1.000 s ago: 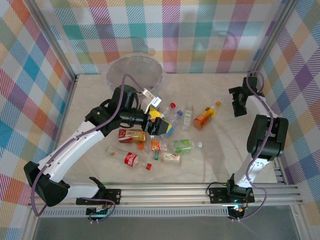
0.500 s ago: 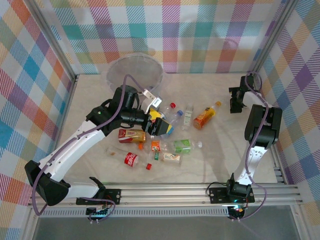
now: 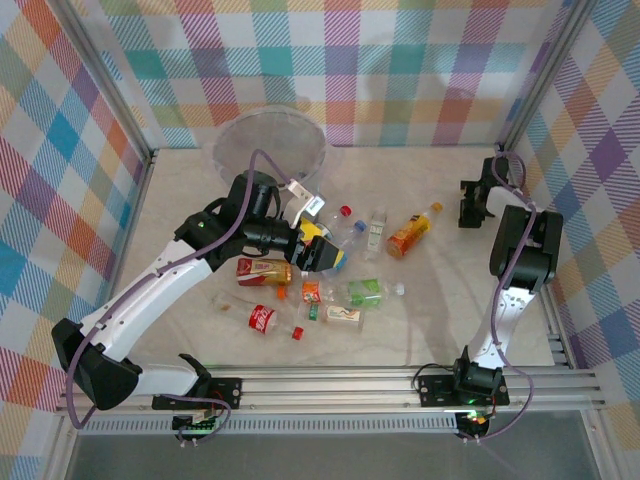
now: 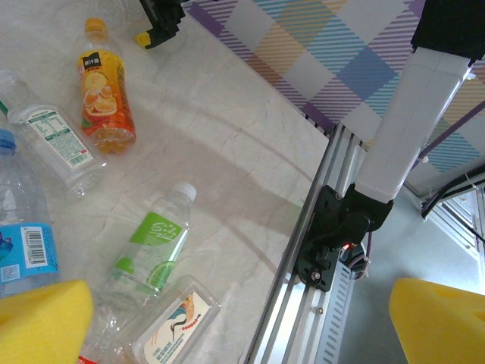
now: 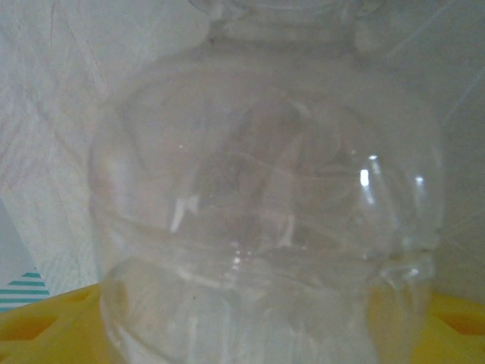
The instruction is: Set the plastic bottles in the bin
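**Right arm closing on a clear bottle at the far right; left arm hovering open over the pile**

The right fingers (image 5: 45, 326) are sitting on either side of a clear bottle (image 5: 258, 197) that is pressing close to the wrist camera, and they are closing to grip it. From above, the right fingers (image 3: 470, 212) are hanging near the right back corner, well apart from the bin (image 3: 300, 125). The bin is standing at the back left, so that bottle is probably facing a long carry across the worktop (image 3: 440, 310).

The left fingers (image 4: 38, 322) are spread wide with nothing between them. Seen from above, the left fingers (image 3: 325, 250) are hovering over the middle of the plastic bottles (image 3: 340, 285), which are lying scattered on their sides. An orange bottle (image 4: 106, 98) and a green-labelled bottle (image 4: 151, 243) are lying within the wrist's sight. Being nearer the bin, this arm is likely choosing its next pick.
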Robot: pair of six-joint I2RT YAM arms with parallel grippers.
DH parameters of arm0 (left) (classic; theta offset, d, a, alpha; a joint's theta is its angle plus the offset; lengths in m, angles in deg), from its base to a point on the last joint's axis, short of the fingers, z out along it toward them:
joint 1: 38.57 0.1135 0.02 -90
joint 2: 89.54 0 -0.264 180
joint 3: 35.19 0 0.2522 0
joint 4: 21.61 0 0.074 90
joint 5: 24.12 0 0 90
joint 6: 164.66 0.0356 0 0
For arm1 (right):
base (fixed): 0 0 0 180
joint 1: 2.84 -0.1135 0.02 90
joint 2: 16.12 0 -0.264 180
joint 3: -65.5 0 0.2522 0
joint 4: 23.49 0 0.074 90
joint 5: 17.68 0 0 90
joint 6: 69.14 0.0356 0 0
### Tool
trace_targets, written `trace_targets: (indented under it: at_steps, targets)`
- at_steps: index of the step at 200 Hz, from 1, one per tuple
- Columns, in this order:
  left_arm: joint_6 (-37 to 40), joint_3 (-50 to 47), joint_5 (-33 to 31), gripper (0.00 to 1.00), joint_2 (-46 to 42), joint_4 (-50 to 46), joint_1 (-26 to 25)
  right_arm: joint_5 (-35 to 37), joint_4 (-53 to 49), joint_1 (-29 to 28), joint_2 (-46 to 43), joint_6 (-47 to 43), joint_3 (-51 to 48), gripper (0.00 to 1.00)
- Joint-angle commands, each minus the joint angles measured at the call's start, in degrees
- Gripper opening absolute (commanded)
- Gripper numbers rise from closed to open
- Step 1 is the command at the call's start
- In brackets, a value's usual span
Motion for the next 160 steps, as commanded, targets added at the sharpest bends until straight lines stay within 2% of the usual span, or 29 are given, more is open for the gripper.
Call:
trace_targets:
  at_steps: [1, 92, 160]
  targets:
    - [0.1, 0.0, 1.0, 1.0, 0.2, -0.7, -0.9, 0.1, 2.5, 1.2, 0.9, 0.6, -1.4, 0.82]
    - [0.1, -0.1, 0.8, 1.0, 0.5, -0.8, -1.4, -2.2, 2.4, 5.4, 0.8, -1.5, -1.8, 0.81]
    - [0.3, 0.0, 0.5, 1.0, 0.9, -1.0, -1.4, -3.4, 1.9, 7.5, 1.1, -2.8, -0.8, 0.77]
